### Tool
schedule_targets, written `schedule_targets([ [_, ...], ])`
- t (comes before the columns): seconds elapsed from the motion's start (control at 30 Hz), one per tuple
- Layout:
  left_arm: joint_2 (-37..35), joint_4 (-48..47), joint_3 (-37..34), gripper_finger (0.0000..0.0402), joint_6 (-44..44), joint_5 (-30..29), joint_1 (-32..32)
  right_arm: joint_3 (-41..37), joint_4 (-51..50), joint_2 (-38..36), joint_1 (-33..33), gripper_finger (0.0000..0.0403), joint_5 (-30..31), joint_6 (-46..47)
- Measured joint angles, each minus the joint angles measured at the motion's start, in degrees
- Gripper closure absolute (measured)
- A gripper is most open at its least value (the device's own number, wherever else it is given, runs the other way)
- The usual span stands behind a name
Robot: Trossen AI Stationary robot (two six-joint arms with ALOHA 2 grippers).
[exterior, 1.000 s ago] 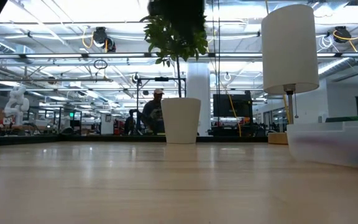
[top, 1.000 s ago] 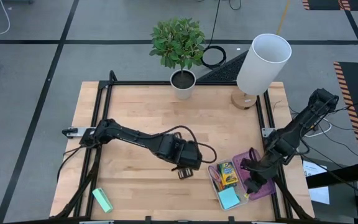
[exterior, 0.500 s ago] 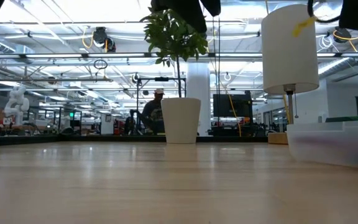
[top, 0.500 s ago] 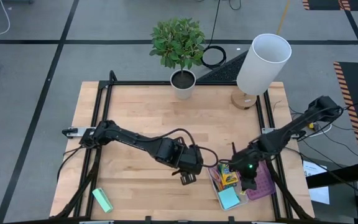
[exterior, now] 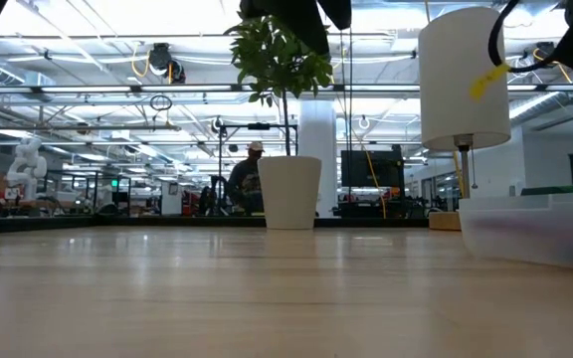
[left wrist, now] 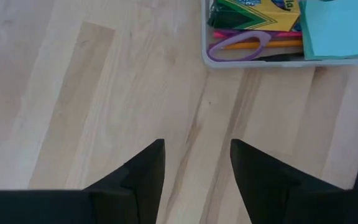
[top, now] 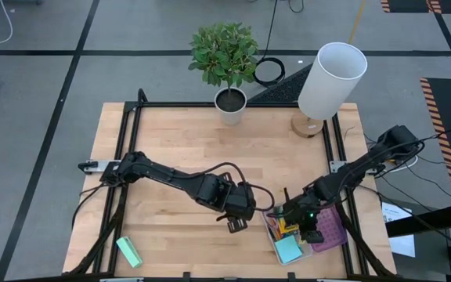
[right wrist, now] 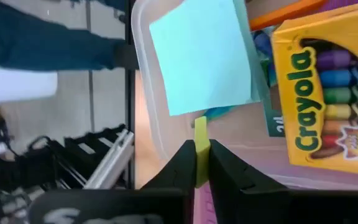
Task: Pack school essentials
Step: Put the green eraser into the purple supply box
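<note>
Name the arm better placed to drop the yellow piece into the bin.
Right. Its tool is shut on the yellow piece and hangs over the bin, beside the sticky pad and crayon box. The left tool is open and empty over bare table, short of the bin.

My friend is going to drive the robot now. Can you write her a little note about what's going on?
Right gripper: shut on the tiny yellow piece, hovering over the clear box.
Left gripper: open, empty, over bare table beside the box.
Already in the box: crayon box, sticky-note pad, scissors, orange pencil.
Purple lid lies beside the box.
Left: drop the yellow piece in, probably close the lid.
</note>
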Motion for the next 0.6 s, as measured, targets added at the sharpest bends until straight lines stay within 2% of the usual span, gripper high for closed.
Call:
schedule_targets([
  [0.2, 0.00, -0.10, 0.00, 0.0217, 0.71, -0.79, 0.24, 0.00, -0.58, 1.11, 0.12, 0.0384, -0.36, -5.16],
  [0.33, 0.00, -0.08, 0.00, 0.0217, 1.45, -1.22, 0.46, 0.00, -0.05, 1.14, 1.00, 0.0383, 1.49, -7.48],
  [0.6, 0.00, -0.06, 0.00, 0.0217, 2.95, -1.27, 1.57, 0.00, -0.18, 1.14, 2.95, 0.0369, 3.31, -7.06],
])
